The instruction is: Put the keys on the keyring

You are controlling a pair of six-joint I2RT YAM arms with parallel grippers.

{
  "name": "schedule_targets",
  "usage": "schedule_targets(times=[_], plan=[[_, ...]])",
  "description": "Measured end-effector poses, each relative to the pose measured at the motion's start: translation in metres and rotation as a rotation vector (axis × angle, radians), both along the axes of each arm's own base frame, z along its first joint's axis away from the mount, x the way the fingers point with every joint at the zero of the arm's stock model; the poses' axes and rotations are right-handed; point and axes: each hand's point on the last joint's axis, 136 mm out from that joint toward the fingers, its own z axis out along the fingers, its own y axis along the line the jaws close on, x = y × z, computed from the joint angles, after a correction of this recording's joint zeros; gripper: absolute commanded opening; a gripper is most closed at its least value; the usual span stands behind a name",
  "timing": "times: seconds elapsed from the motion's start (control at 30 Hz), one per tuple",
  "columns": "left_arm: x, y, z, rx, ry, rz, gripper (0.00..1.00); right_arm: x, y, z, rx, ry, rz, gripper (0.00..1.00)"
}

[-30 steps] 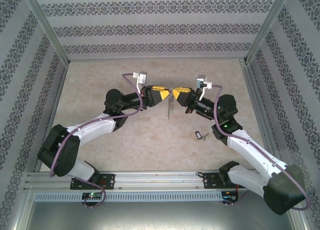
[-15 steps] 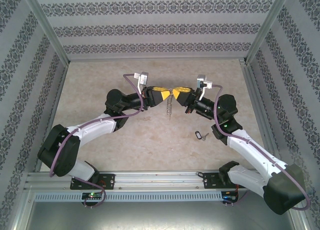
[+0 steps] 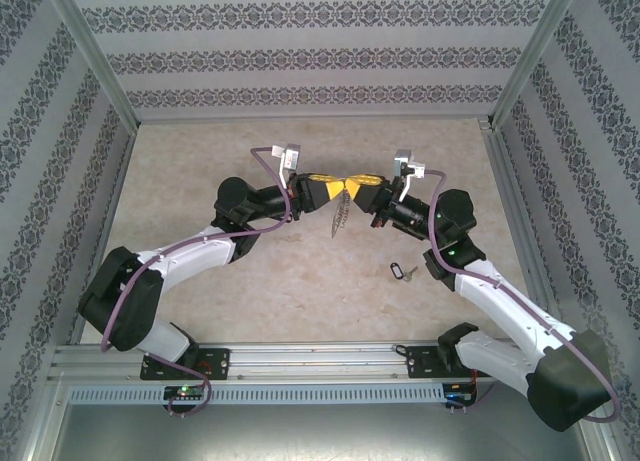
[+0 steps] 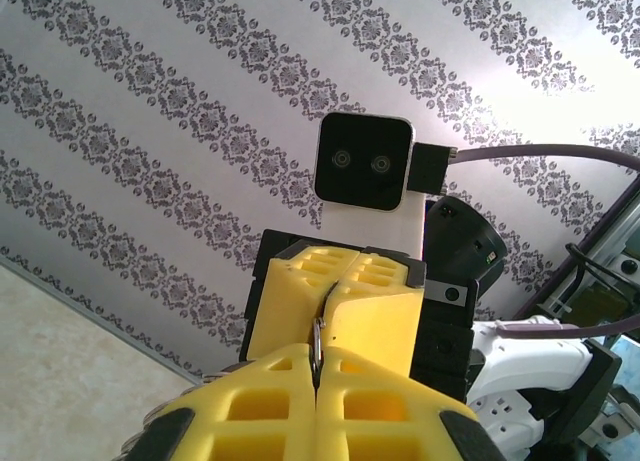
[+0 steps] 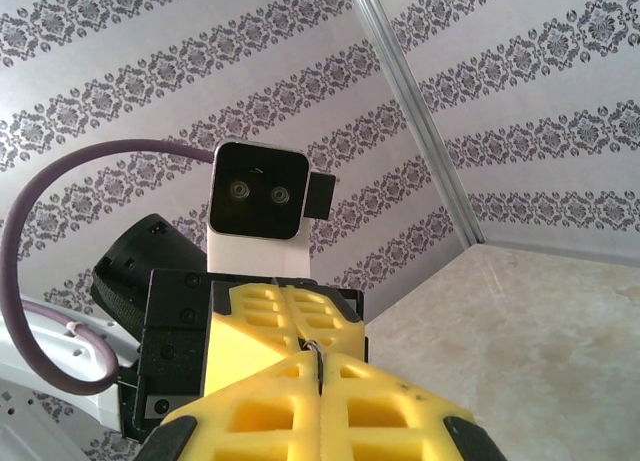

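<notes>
The left gripper (image 3: 336,187) and right gripper (image 3: 360,184) meet tip to tip, each with its yellow fingers (image 4: 250,409) pressed together on the keyring (image 3: 347,186), which is held above the table (image 3: 200,161) with its chain (image 3: 339,213) dangling. Both arms bend inward, wrists level. The key (image 3: 400,271) lies on the table beside the right arm.
</notes>
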Motion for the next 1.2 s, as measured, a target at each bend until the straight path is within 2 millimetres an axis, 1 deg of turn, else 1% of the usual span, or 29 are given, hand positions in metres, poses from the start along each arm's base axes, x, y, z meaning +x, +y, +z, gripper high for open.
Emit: schedule_targets(times=[0.03,0.07,0.1,0.13,0.17,0.23,0.3,0.33,0.37,0.43,0.57,0.77,0.93,1.03,1.2], plan=[[0.000,0.000,-0.001,0.004,-0.006,0.003,0.00,0.000,0.000,-0.001,-0.001,0.003,-0.002,0.10],[0.001,-0.001,-0.003,0.013,-0.011,0.007,0.00,0.001,-0.001,-0.002,-0.005,0.013,-0.006,0.24],[0.000,-0.001,-0.004,0.025,-0.021,0.011,0.00,0.002,-0.003,-0.004,-0.009,0.022,-0.015,0.29],[0.000,-0.002,-0.006,0.041,-0.032,0.015,0.00,0.004,-0.006,-0.004,-0.012,0.027,-0.032,0.32],[-0.002,-0.002,-0.007,0.060,-0.054,0.023,0.00,0.005,-0.012,-0.004,-0.010,0.031,-0.055,0.36],[-0.007,0.001,-0.007,0.092,-0.118,0.043,0.00,0.008,-0.028,-0.001,0.000,0.031,-0.113,0.37],[-0.015,0.006,-0.003,0.121,-0.215,0.069,0.00,0.007,-0.045,0.001,0.008,0.022,-0.163,0.37],[-0.018,0.008,-0.001,0.132,-0.261,0.081,0.00,0.006,-0.050,0.002,0.010,0.019,-0.180,0.37],[-0.021,0.010,0.002,0.143,-0.310,0.093,0.00,0.004,-0.055,0.003,0.012,0.015,-0.192,0.39],[-0.025,0.012,0.004,0.166,-0.397,0.113,0.00,0.001,-0.058,0.000,0.009,0.018,-0.197,0.40],[-0.025,0.013,-0.005,0.221,-0.518,0.140,0.00,0.000,-0.053,-0.011,-0.013,0.051,-0.164,0.44],[-0.021,0.015,-0.033,0.316,-0.637,0.191,0.00,0.004,-0.044,-0.030,-0.047,0.113,-0.113,0.46],[-0.021,0.019,-0.053,0.373,-0.722,0.249,0.00,0.002,-0.034,-0.038,-0.061,0.137,-0.072,0.46],[-0.018,0.021,-0.059,0.395,-0.763,0.285,0.00,0.001,-0.031,-0.041,-0.066,0.145,-0.057,0.46],[-0.017,0.025,-0.059,0.397,-0.833,0.339,0.00,-0.002,-0.027,-0.041,-0.068,0.145,-0.042,0.46]])
